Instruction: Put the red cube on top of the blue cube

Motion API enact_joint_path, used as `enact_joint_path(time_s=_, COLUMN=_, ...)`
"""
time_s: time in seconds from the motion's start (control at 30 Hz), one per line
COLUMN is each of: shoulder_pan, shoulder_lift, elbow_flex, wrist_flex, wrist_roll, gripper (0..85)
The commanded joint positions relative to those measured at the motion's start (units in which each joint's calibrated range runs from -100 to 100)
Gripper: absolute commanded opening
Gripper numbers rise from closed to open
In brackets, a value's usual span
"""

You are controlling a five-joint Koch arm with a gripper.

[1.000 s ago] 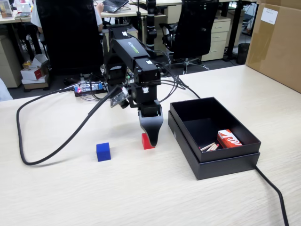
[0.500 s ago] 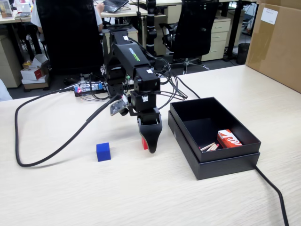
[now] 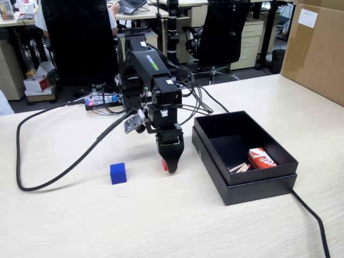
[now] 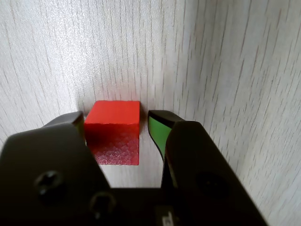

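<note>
beside the black box (image 3: 244, 161), on its left in the fixed view, the end effector (image 4: 143, 129) is down at the counter (image 3: 161, 220) with its jaws parted around the red cube (image 4: 115, 129); one touches a side, the other stands just off. the cube sits on the counter, ungripped. the blue cube (image 3: 117, 173) waits further left of the box, nothing on it. gripping, lifting and stacking all remain.
</note>
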Motion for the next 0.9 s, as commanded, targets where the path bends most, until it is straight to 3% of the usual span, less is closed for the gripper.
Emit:
enact_joint_path(time_s=0.0, shoulder_pan=-0.4, shoulder_lift=-0.3, elbow_flex=2.9, wrist_flex=-0.3, wrist_roll=-0.6, gripper=22.3)
enact_joint_path(time_s=0.13, shoulder_pan=-0.5, shoulder_lift=-0.4, elbow_flex=2.9, wrist_flex=-0.2, wrist_roll=-0.6, gripper=13.0)
enact_joint_path(time_s=0.2, shoulder_pan=-0.6, shoulder_lift=-0.9, elbow_flex=3.1, wrist_flex=0.2, wrist_roll=-0.6, gripper=0.8)
enact_joint_path(time_s=0.53, shoulder_pan=-1.2, shoulder_lift=-15.1, elbow_flex=0.7, wrist_flex=0.2, wrist_roll=-1.5, gripper=0.9)
enact_joint_path(time_s=0.87, shoulder_pan=-4.4, shoulder_lift=-32.8, elbow_flex=-3.8, wrist_flex=0.3, wrist_roll=-6.7, gripper=0.9)
